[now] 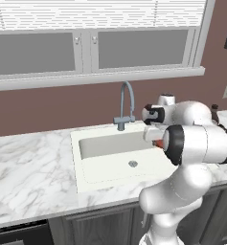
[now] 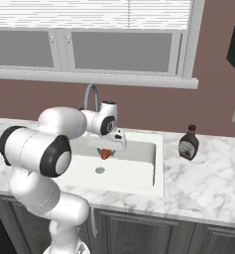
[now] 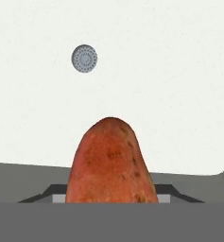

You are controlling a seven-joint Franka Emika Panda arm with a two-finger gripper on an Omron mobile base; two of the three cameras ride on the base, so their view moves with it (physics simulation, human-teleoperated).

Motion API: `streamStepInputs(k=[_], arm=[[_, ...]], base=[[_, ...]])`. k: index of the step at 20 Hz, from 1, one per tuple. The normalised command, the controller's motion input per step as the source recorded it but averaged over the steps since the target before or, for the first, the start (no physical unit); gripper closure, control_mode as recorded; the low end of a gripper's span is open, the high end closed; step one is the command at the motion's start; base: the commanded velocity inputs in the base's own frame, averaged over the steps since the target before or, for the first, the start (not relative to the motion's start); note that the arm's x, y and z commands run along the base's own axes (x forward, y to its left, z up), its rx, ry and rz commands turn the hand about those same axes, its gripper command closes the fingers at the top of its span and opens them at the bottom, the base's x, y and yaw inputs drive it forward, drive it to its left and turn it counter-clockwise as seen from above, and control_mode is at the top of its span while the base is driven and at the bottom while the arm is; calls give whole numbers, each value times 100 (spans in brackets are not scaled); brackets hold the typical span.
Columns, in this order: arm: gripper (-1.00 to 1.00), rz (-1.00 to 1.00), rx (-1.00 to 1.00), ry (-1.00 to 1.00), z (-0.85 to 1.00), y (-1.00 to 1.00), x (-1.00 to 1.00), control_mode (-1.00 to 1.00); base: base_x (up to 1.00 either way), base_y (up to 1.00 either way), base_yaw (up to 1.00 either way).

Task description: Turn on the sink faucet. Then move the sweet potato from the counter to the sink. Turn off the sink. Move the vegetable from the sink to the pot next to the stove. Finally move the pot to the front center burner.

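Potato (image 1: pixel 157 143), orange-red, showed beside the arm's elbow over the sink (image 1: pixel 88 143), faucet (image 1: pixel 126 105) behind. From the right: gripper (image 2: pixel 106 153) hung above the basin, fingers clamped on the potato; bottle (image 2: pixel 189 142) on worktop (image 2: pixel 208 183). Hand camera: potato pointed towards the drain (image 3: pixel 84 58).

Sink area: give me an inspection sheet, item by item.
Surface: white marble counter with grey veining, around a white rectangular sink basin with a round grey drain.
Job's things: orange-red oblong sweet potato held above the basin; tall grey gooseneck sink faucet behind the basin, no water visible.
Clutter: dark brown bottle with dark cap upright on the counter right of the sink.
End effector: end effector shut on the sweet potato, over the basin.
Cables: nothing seen.
Surroundings: window with white blinds, brown wall, dark grey cabinets.
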Motion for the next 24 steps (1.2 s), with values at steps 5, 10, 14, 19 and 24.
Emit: streamStepInputs(k=[5,10,14,19,24], arm=[[100,0,0,10,67,-8,-36,-100],[100,0,-2,2,58,0,-13,-100],[100,0,-2,0,18,0,-1,-100],[100,0,0,-4,1,0,-4,100],[100,0,0,0,0,0,0,100]], base=[[0,0,0],[0,0,0],[0,0,0],[-4,-1,-1],[-32,-25,-16]])
